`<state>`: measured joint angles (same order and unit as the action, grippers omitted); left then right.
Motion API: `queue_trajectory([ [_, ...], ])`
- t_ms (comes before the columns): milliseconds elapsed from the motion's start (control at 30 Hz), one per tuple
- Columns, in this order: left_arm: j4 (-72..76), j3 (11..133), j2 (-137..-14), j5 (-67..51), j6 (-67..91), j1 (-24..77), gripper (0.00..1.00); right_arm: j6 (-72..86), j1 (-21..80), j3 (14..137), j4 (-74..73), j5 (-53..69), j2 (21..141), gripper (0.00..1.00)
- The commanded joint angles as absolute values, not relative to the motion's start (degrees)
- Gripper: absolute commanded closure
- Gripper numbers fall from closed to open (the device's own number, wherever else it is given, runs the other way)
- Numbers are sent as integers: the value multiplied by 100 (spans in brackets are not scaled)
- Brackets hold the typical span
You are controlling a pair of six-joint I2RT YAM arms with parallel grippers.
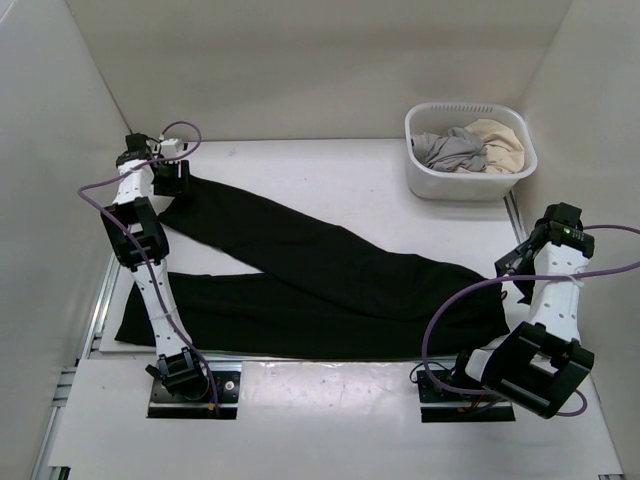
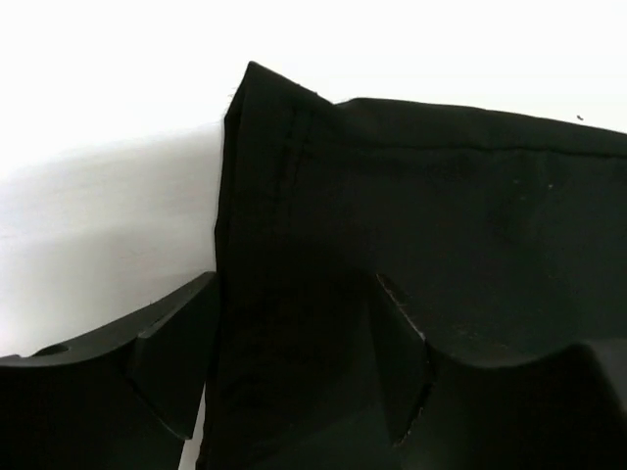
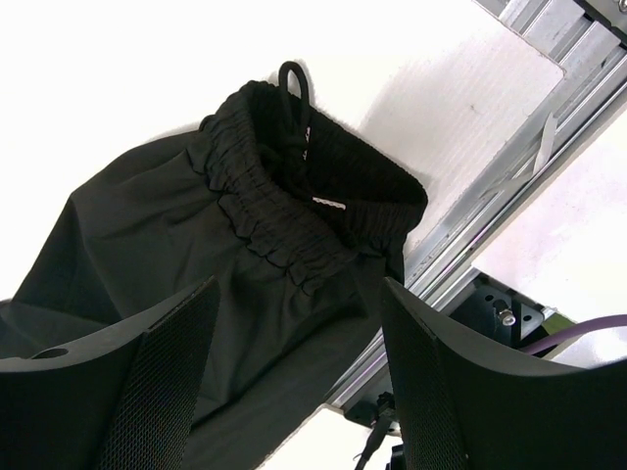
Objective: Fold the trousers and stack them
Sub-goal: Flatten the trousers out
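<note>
The trousers lie spread on the table in a flat sideways V. The waist is at the right and the two legs run off to the left. One leg slants to the far left corner, and the other lies along the near edge.

The gathered waistband sits at the table's right edge, by the metal rail, with its drawstring looped on the white surface just past it. My right gripper hangs above that waistband. Its fingers are wide apart and hold nothing.

At the far left, my left gripper is down over the end of the slanting leg. Its fingers are apart too. The left finger is over bare table just beside the cloth's edge, and the right one is over the fabric itself. The corner of the hem points away from me. I cannot tell whether either finger touches the cloth.

In the far right corner, well apart from the trousers, stands a white basket with a grey garment and a beige garment bunched inside. A purple cable from my right arm arcs above the waist end.
</note>
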<state>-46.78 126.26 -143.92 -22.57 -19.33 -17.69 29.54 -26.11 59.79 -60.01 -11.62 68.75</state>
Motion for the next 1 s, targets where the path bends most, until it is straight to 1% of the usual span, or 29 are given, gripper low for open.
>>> queue_trajectory([
  [0, -4659, 12341, -13985, -2206, -1784, -1802, 28, 2839, -2584, 5977, -5915, -1125, 6855, 29],
  [67, -4580, 12113, -13861, -2066, -1784, -1802, 35, 2839, -2584, 5977, -5915, -1064, 6908, 29],
  [133, -4518, 11998, -13755, -1891, -1837, -1802, 45, 2839, -2584, 5977, -5915, -1063, 6908, 29],
  [267, -4518, 11865, -13527, -1784, -1898, -1802, 52, 2839, -2584, 5924, -5784, -932, 6908, 29],
  [333, -4518, 11865, -13465, -1732, -1898, -1802, 53, 2787, -2584, 5871, -5714, -836, 6987, 29],
  [367, -4518, 11865, -13413, -1731, -1898, -1802, 51, 2786, -2584, 5810, -5626, -704, 7074, 29],
  [433, -4518, 11865, -13351, -1731, -1898, -1802, 42, 2734, -2532, 5810, -5538, -650, 7241, 24],
  [533, -4518, 11865, -13351, -1784, -1898, -1802, 38, 2733, -2452, 5862, -5353, -554, 7356, 20],
  [600, -4518, 11865, -13289, -1784, -1951, -1802, 38, 2733, -2330, 5924, -5292, -554, 7427, 20],
  [633, -4518, 11752, -13228, -1784, -1951, -1802, 39, 2733, -2329, 5924, -5291, -554, 7488, 22],
  [667, -4518, 11690, -13228, -1784, -1951, -1802, 47, 2786, -2277, 5924, -5291, -554, 7549, 24],
  [733, -4518, 11585, -13228, -1784, -1951, -1802, 57, 2847, -2224, 5854, -5291, -554, 7602, 26],
  [767, -4518, 11497, -13175, -1854, -2003, -1802, 64, 2848, -2224, 5801, -5291, -554, 7603, 26],
  [800, -4518, 11444, -13175, -1854, -2004, -1802, 78, 2848, -2145, 5749, -5291, -502, 7655, 26],
  [833, -4518, 11443, -13175, -1854, -2056, -1802, 84, 2917, -2092, 5696, -5291, -501, 7655, 26],
  [867, -4518, 11382, -13175, -1854, -2057, -1802, 86, 2918, -2092, 5608, -5291, -501, 7716, 30],
  [933, -4518, 11329, -13175, -1854, -2057, -1802, 86, 2918, -2092, 5529, -5238, -554, 7787, 32],
  [967, -4518, 11277, -13175, -1802, -2118, -1802, 86, 2918, -2092, 5528, -5177, -554, 7935, 38],
])
